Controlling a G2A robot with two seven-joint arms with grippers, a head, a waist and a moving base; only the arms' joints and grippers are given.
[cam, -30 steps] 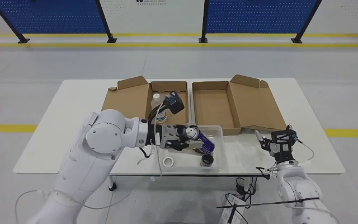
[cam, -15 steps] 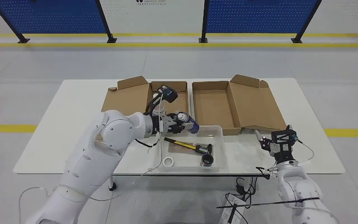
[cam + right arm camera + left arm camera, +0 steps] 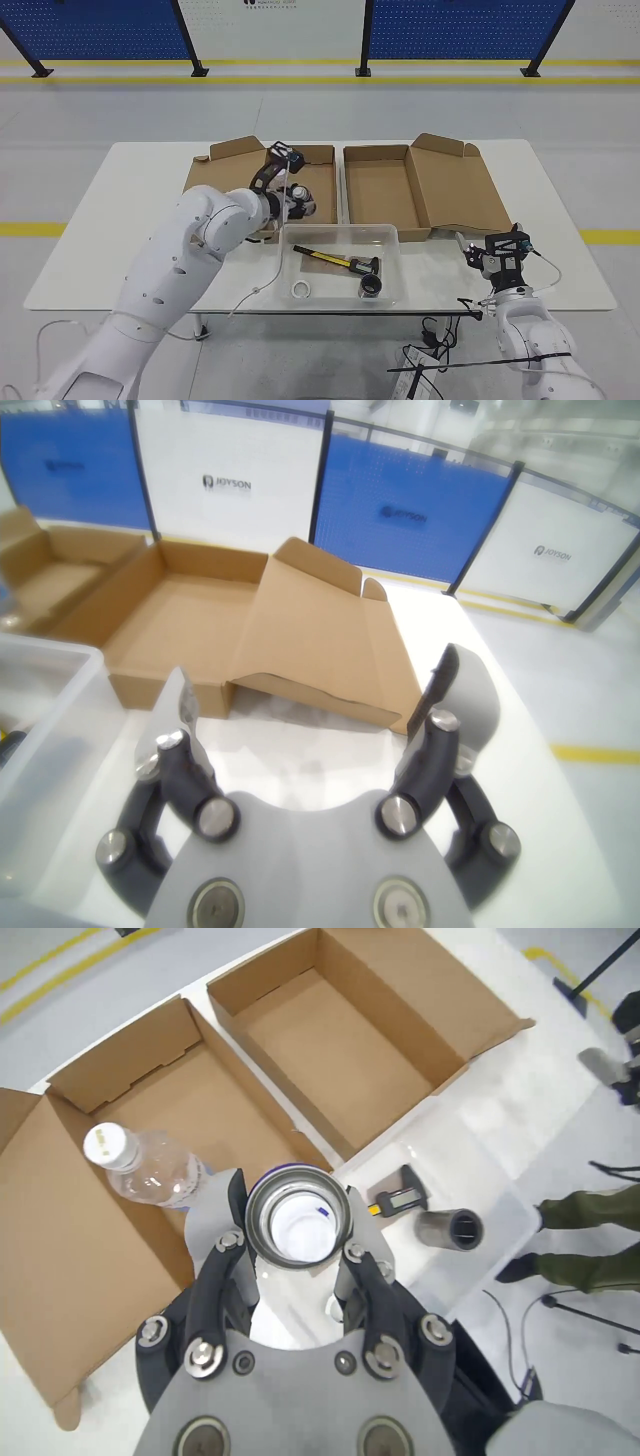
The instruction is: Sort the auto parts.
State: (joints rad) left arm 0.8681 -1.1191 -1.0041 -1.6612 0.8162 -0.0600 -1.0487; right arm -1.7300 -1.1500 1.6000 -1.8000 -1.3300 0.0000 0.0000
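The white counter (image 3: 120, 200) carries an open left box (image 3: 75, 1238) and right box (image 3: 385, 195), with a clear bin (image 3: 390, 250) in front. The left end effector (image 3: 294, 1193) grips a spray can (image 3: 300, 1233) (white cap toward its camera) over the left box, near the bin and beside an upright water bottle (image 3: 145, 1168). The right end effector (image 3: 315, 680) is spread wide, holding nothing, near the right box's flap. A caliper (image 3: 400, 1198) and a metal tube (image 3: 452, 1230) lie in the bin.

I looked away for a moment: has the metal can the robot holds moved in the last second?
Yes. The can went from above the clear tray toward the left cardboard box.
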